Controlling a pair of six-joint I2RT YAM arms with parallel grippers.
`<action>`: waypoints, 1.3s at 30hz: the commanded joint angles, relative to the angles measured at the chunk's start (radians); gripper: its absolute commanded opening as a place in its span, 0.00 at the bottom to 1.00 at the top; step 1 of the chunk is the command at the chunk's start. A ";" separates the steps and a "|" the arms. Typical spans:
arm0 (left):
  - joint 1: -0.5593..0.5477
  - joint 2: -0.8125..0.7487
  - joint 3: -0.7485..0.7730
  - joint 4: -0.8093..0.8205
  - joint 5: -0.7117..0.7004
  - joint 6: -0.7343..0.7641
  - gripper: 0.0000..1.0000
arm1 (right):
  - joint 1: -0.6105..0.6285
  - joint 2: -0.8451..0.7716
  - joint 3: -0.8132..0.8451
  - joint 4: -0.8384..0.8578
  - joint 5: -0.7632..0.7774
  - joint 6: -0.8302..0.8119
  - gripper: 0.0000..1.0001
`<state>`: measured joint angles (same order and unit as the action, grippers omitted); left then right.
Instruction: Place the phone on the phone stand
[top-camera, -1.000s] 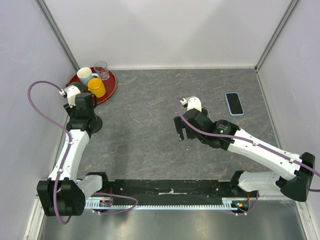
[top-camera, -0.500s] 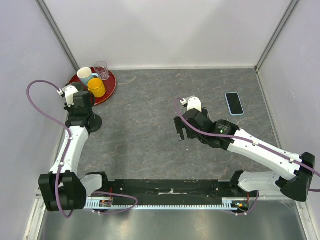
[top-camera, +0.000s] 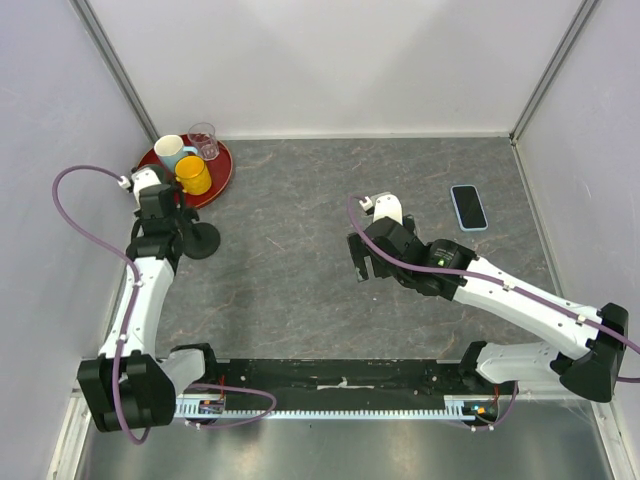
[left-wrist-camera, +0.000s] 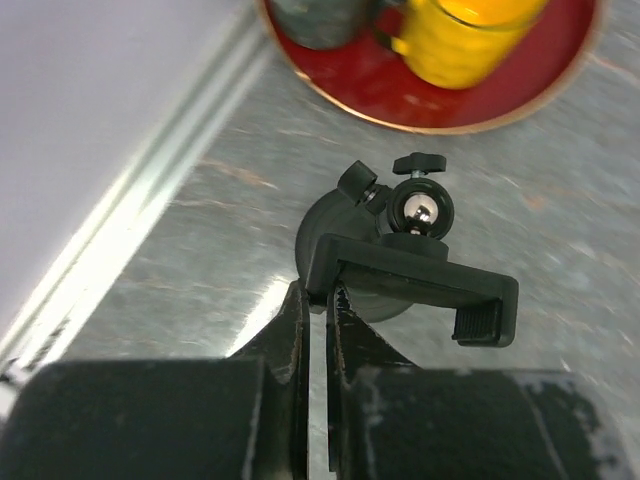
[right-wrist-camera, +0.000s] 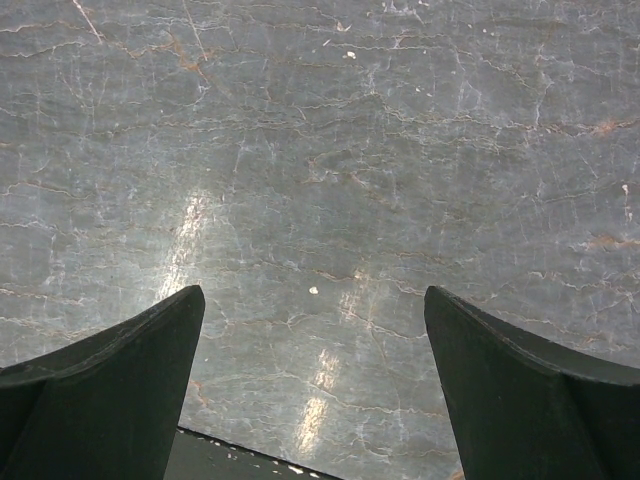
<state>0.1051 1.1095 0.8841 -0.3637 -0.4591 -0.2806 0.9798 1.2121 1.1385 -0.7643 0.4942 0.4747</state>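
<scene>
The grey bench (top-camera: 300, 230) carries everything, and its two task items sit well apart. The red tray (top-camera: 222, 170) of cups stays in the far left corner. The phone (top-camera: 468, 207) lies flat and untouched at the far right, screen up.

The right claw (right-wrist-camera: 312, 300) hangs over bare bench mid-table with its jaws spread wide, holding nothing, just as a second ago.

The change is on the left. The left claw (left-wrist-camera: 318, 305), half open a second ago, has now shut, pinching one end of the cradle of the phone stand (left-wrist-camera: 412, 272), which stands just beside the tray.

Judging from this, the stand is now secured, probably to be steadied or shifted towards the middle. The phone itself is not yet picked up, so most of the task remains.
</scene>
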 joint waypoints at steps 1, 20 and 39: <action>-0.015 -0.092 -0.033 0.103 0.379 -0.003 0.02 | 0.002 0.001 0.027 0.011 0.007 0.021 0.98; -0.487 -0.011 -0.028 0.128 0.711 0.032 0.02 | 0.003 0.063 -0.034 0.241 -0.215 0.117 0.98; -0.631 -0.181 -0.004 -0.001 0.157 -0.101 0.02 | -0.055 0.185 -0.220 1.090 -0.528 0.718 0.97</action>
<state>-0.5106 0.9852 0.8627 -0.4561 -0.1833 -0.3325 0.9623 1.3289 0.9661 -0.0021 0.0910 0.9527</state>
